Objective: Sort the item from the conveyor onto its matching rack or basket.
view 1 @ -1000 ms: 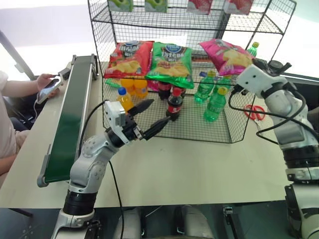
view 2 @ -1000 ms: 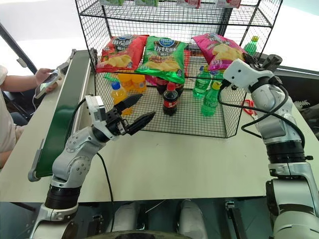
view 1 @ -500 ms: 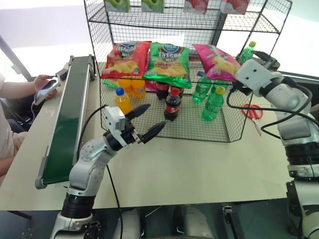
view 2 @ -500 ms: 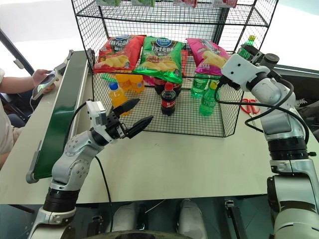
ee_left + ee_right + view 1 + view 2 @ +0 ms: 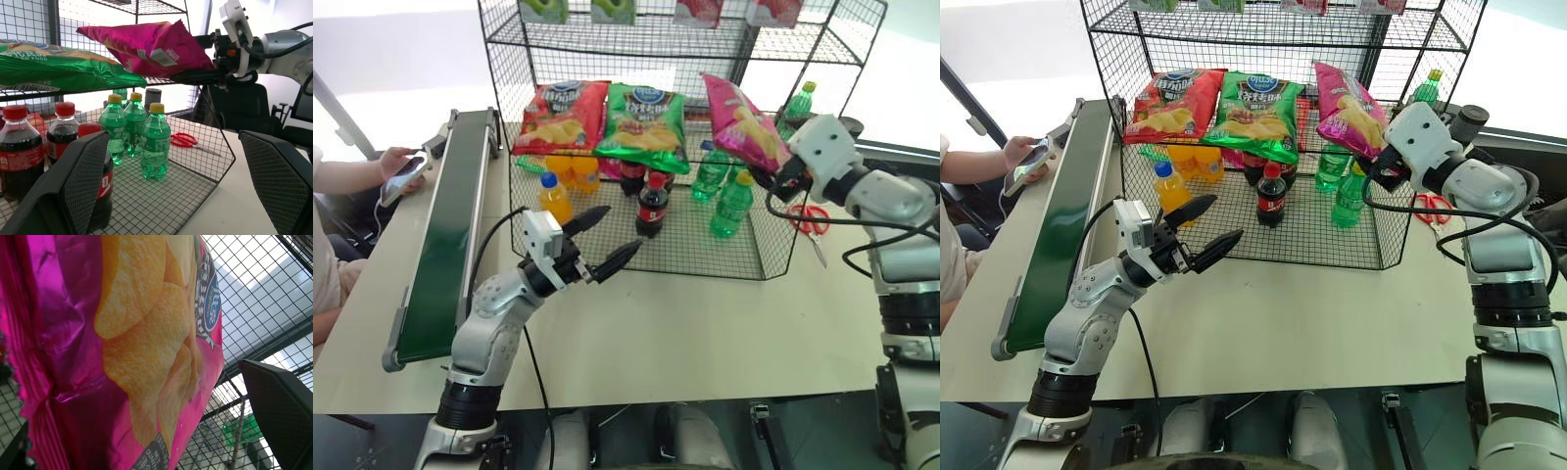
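Observation:
The item, a magenta-pink crisp bag (image 5: 742, 116), stands tilted on its edge at the right end of the rack's (image 5: 705, 245) middle shelf, beside the green bag. My right gripper (image 5: 771, 176) is at the bag's lower right corner. It is open, with the bag (image 5: 122, 347) lying close against its fingers (image 5: 279, 406). My left gripper (image 5: 619, 230) hovers open and empty over the table, in front of the rack's lower basket. The dark green conveyor (image 5: 450, 225) runs along the left side with nothing on its belt.
A red bag (image 5: 563, 116) and a green bag (image 5: 646, 122) lie on the same shelf. Cola (image 5: 654, 206), green (image 5: 734, 206) and orange (image 5: 556, 196) bottles stand in the lower basket. Red scissors (image 5: 813, 217) lie right of the rack. A person's hand with a phone (image 5: 396, 166) is left of the conveyor.
My right gripper has opened, rolled at the wrist and drawn back a little. The pink bag has gone from lying flat on the shelf to tipped up on its edge. The left arm kept still.

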